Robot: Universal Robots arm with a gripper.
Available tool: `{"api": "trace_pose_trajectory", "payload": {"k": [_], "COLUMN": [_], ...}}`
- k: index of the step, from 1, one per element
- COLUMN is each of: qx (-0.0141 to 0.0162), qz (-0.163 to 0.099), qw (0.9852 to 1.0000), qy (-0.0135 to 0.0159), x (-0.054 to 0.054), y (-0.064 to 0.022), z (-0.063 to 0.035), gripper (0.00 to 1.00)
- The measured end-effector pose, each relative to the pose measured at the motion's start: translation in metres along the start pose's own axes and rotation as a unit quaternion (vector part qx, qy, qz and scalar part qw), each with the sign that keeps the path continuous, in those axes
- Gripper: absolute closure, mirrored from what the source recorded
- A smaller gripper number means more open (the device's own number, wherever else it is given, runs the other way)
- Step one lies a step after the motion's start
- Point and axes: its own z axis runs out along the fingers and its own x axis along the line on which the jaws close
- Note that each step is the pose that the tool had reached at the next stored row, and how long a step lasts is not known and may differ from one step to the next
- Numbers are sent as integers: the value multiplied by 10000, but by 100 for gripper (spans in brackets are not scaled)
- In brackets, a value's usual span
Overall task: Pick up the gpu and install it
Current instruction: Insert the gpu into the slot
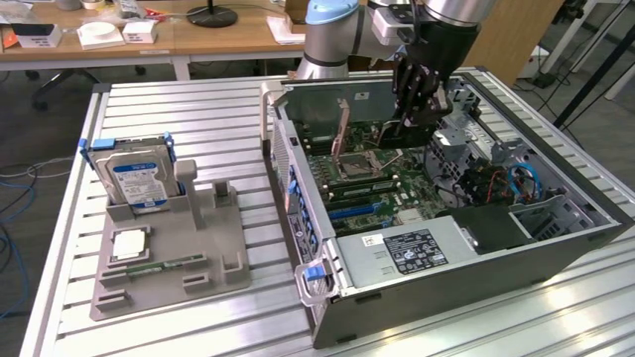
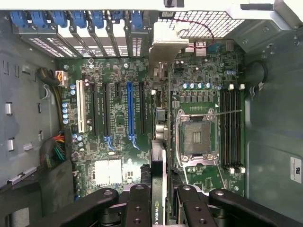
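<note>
Inside the open case (image 1: 476,286), which lies on its side on the bench (image 1: 198,111), your end effector (image 1: 413,111) is closed partway on the gpu (image 2: 159,163). One finger presses each flat face, so the card is held on edge above the motherboard (image 2: 113,142). From the wrist view you look straight down the card's top edge: a thin dark strip with a green maker's label between the fingers (image 2: 138,208). Its long axis runs straight out from the end effector toward the case's rear wall. The silvery bracket (image 2: 165,47) leads at that far end, close to the row of slot covers with blue clips (image 2: 78,21). That axis lies parallel to the expansion slots. Across them, the card sits between the blue slot (image 2: 129,111) and the processor socket (image 2: 195,137), just beside the black slot (image 2: 142,109) that neighbours the blue one. You cannot tell whether it is exactly over that slot, because the card looks raised and the view along it may shift where it seems to lie. The bracket looms large and is not lined up in the cover row, so the card is probably not seated. Whether its lower edge touches the board is hidden. Well apart, toward the exterior view's left, a hard drive (image 1: 139,178) stands in a grey tray (image 1: 213,245) on the bench.
</note>
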Motion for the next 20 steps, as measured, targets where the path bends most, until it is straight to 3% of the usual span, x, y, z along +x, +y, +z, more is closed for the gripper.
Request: {"api": "trace_pose_trajectory", "payload": {"k": [20], "qx": [0], "qz": [0], "qw": [10000], "qy": [2], "x": [12], "y": [-4], "z": [149], "gripper": [74]}}
